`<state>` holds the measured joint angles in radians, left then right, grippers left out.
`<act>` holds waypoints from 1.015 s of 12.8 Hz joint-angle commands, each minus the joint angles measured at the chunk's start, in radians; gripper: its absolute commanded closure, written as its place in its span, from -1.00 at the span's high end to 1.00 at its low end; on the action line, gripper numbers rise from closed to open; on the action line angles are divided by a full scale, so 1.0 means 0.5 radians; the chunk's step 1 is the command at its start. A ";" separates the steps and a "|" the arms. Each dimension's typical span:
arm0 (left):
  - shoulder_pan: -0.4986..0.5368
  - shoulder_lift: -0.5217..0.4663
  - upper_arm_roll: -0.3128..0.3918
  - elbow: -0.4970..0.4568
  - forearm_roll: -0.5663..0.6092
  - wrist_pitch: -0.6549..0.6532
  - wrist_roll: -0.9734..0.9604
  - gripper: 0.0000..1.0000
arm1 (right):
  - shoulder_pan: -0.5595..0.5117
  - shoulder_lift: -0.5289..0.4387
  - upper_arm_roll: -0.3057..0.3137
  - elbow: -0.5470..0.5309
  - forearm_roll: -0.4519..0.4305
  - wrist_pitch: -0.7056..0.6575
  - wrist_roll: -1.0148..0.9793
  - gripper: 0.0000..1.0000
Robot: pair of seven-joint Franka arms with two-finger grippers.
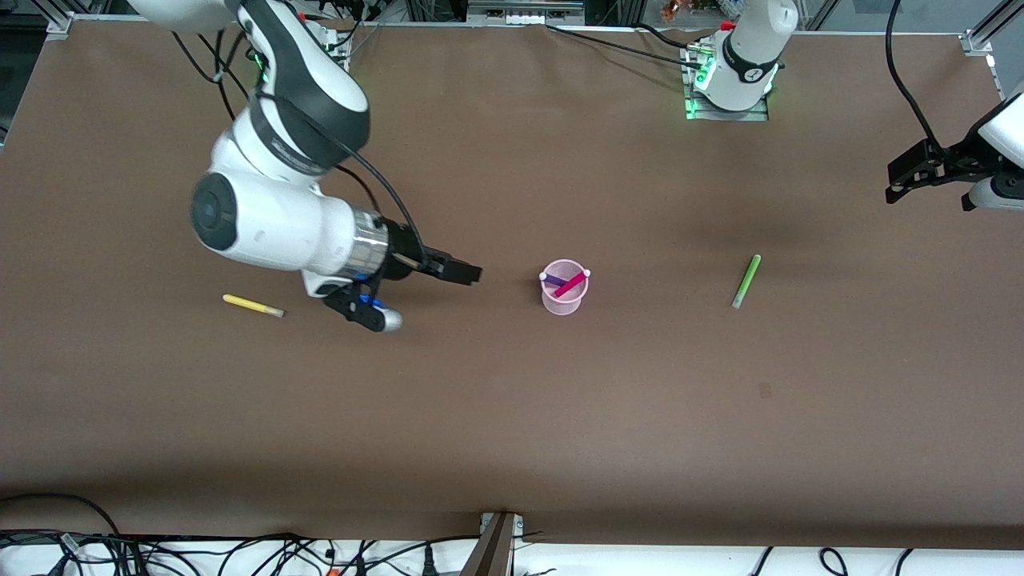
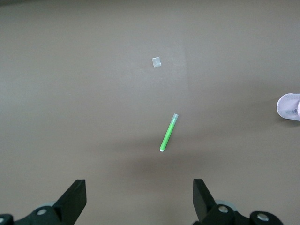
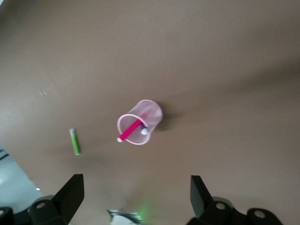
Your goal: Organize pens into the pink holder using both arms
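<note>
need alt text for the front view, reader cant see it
A pink holder stands mid-table on the brown table with a magenta pen and a purple pen in it. A yellow pen lies toward the right arm's end, a green pen toward the left arm's. The right gripper is open beside the holder; the left gripper waits open.

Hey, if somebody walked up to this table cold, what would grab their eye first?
Probably the pink holder standing mid-table with the magenta pen and purple pen already leaning inside it. Next, the big right arm, its open right gripper over the table between the holder and the yellow pen. The green pen lies toward the left arm's end, where the open left gripper waits.
</note>
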<state>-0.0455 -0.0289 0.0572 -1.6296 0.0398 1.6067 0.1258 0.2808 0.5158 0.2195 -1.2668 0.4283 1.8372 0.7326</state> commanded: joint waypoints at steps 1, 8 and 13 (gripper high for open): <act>-0.016 0.021 0.008 0.053 0.012 -0.041 -0.009 1.00 | 0.006 -0.365 -0.226 -0.368 -0.040 -0.091 -0.420 0.99; -0.016 0.021 0.008 0.053 0.012 -0.041 -0.009 1.00 | 0.006 -0.786 -0.552 -0.491 -0.595 -0.560 -1.083 1.00; -0.016 0.021 0.008 0.053 0.012 -0.041 -0.009 1.00 | 0.006 -0.832 -0.562 -0.473 -0.764 -0.588 -1.296 1.00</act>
<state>-0.0455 -0.0288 0.0572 -1.6288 0.0398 1.6054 0.1258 0.2786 0.1204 -0.0622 -1.4816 0.0801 1.5467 0.1197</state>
